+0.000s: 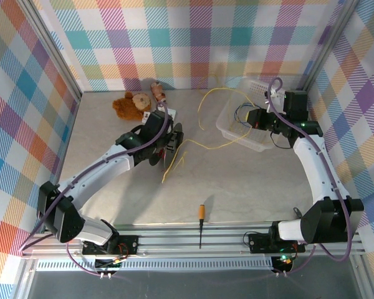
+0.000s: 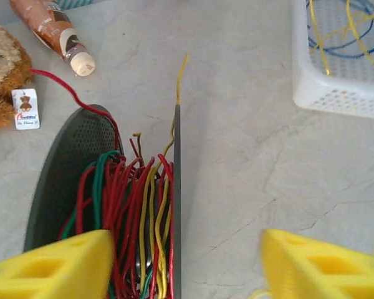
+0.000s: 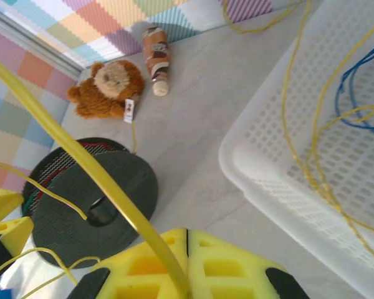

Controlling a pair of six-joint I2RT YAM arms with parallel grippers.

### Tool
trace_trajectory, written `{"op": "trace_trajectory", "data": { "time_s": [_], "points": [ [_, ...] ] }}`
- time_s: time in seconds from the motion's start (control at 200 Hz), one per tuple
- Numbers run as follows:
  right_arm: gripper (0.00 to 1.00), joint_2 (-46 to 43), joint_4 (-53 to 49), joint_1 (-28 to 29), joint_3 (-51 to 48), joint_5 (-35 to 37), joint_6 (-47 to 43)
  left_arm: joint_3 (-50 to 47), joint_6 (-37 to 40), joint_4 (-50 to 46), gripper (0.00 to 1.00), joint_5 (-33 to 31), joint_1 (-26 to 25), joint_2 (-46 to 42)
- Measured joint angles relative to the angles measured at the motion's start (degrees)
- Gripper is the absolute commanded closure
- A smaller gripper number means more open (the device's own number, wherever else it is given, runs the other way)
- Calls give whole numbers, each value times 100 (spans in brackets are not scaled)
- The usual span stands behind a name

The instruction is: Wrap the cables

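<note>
A black spool [image 1: 164, 151] lies left of the table's middle, wound with red, green and yellow wire. My left gripper [image 1: 169, 141] hovers over it, open; in the left wrist view its yellow fingers [image 2: 56, 266] stand wide apart, with the spool's flange [image 2: 67, 165] and its mostly red windings [image 2: 144, 218] under the left one. Thin yellow cables [image 1: 213, 93] loop from the table into the white basket [image 1: 235, 134]. My right gripper [image 3: 187, 249] is shut on one yellow cable [image 3: 81, 156], held above the basket's left side [image 1: 254, 117].
A brown teddy bear [image 1: 129, 106] and a small brown bottle [image 1: 158, 91] lie behind the spool. An orange-handled screwdriver [image 1: 201, 224] rests at the near edge. Blue wire [image 3: 355, 93] lies in the basket. Plaid walls enclose the table.
</note>
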Motion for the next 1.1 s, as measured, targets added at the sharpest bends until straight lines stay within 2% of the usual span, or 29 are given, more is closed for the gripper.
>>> {"op": "trace_trajectory", "data": {
  "time_s": [0.135, 0.185, 0.395, 0.52, 0.805, 0.94, 1.095],
  "points": [
    [100, 0, 133, 7, -11, -382, 210, 103, -199, -197, 9, 50, 184, -297],
    [100, 0, 223, 46, -28, -483, 297, 127, -310, -262, 0, 107, 317, -411],
    [100, 59, 522, 468, -94, -636, 616, 170, -621, -540, 0, 579, 1143, -656],
    [100, 166, 601, 682, -94, -446, 702, 146, -785, -616, 0, 918, 1617, -682],
    [100, 428, 649, 748, 28, -216, 765, -291, -1165, -343, 0, 1902, 2253, -931],
    [100, 643, 669, 977, 90, -208, 761, -588, -1480, -50, 0, 2485, 2667, -918],
    [100, 916, 761, 1340, 168, -184, 811, -643, -1646, 297, 1, 2844, 2765, -688]
  ]
}}
